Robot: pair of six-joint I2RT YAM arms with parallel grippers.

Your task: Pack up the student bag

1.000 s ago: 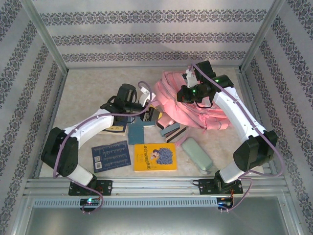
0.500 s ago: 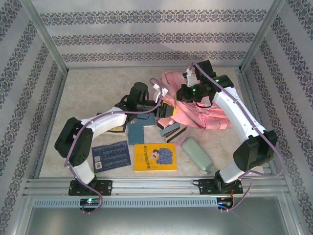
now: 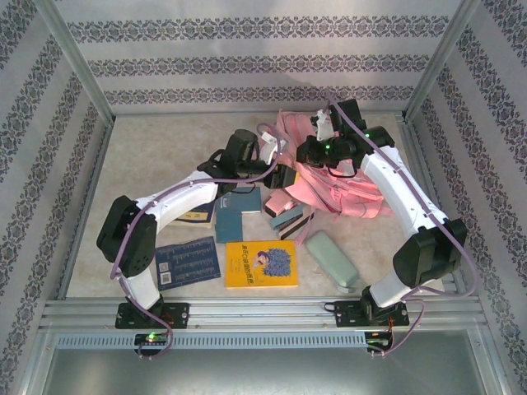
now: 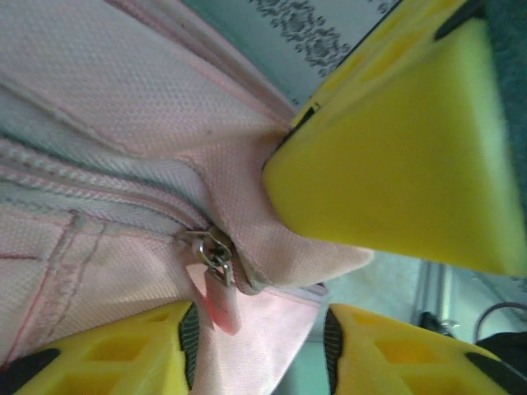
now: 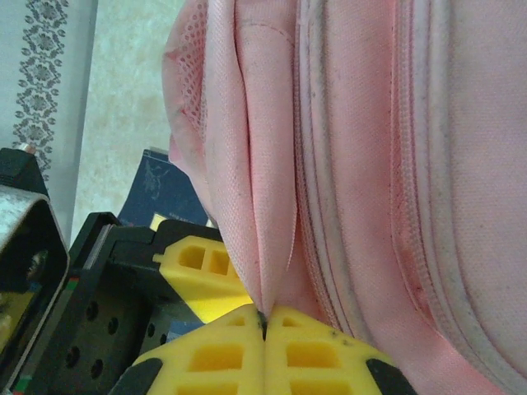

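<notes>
Where the large pink fabric student bag [image 3: 333, 193] lies upper centre-right in the overhead frame on the beige table [image 3: 148, 148], the right gripper [image 5: 263, 322] is clenched on a fold of its fabric. Just left of it the left gripper [image 4: 260, 333] has jaws apart w/ the metal zip pull [image 4: 216, 257] btwn them. Lower down: yellow book [image 3: 261, 263], dark blue book [image 3: 187, 262], grey-green pouch [image 3: 332, 259].

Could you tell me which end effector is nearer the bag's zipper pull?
Left. The zipper pull sits between the jaws of the left end effector; the right end effector is shut on a fold of the bag instead.
</notes>
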